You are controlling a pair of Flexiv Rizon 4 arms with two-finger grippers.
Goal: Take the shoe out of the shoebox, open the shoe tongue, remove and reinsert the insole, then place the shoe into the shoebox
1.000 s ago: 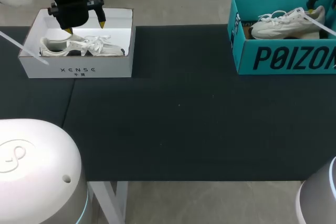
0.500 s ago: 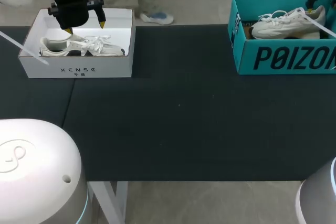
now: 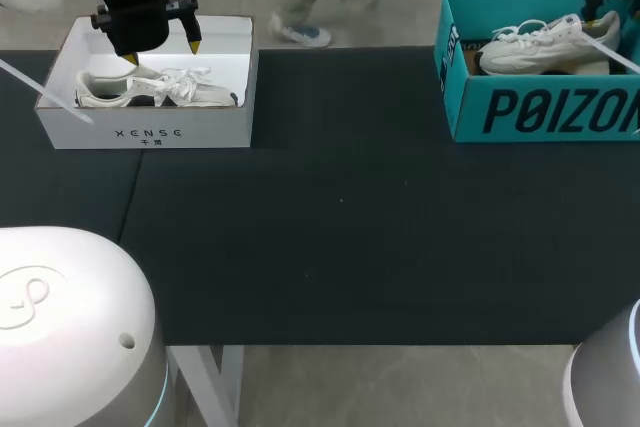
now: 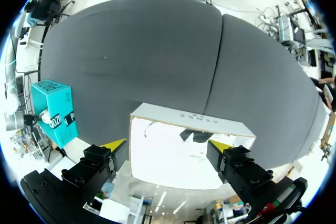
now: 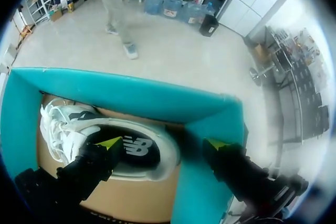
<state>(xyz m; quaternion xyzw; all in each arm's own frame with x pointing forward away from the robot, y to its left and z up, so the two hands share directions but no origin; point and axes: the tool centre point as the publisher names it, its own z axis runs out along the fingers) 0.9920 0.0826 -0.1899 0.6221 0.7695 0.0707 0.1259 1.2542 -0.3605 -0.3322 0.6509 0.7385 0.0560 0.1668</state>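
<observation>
A white shoebox [image 3: 150,132] stands at the table's far left with a white shoe [image 3: 155,89] lying in it. My left gripper [image 3: 162,52] hangs open just above that box, its yellow tips spread over the shoe; in the left wrist view the white shoebox [image 4: 191,124] lies under the open gripper [image 4: 167,144], its inside washed out. A teal shoebox [image 3: 540,107] at the far right holds a second white shoe [image 3: 550,45]. My right gripper [image 5: 161,144] is open above the shoe [image 5: 136,148] in the teal shoebox [image 5: 131,95], one finger over the shoe, the other near the box's corner.
Black cloth covers the table [image 3: 340,237] between the two boxes. The teal shoebox [image 4: 52,111] also shows far off in the left wrist view. My robot's white housings [image 3: 60,327] rise at the near corners.
</observation>
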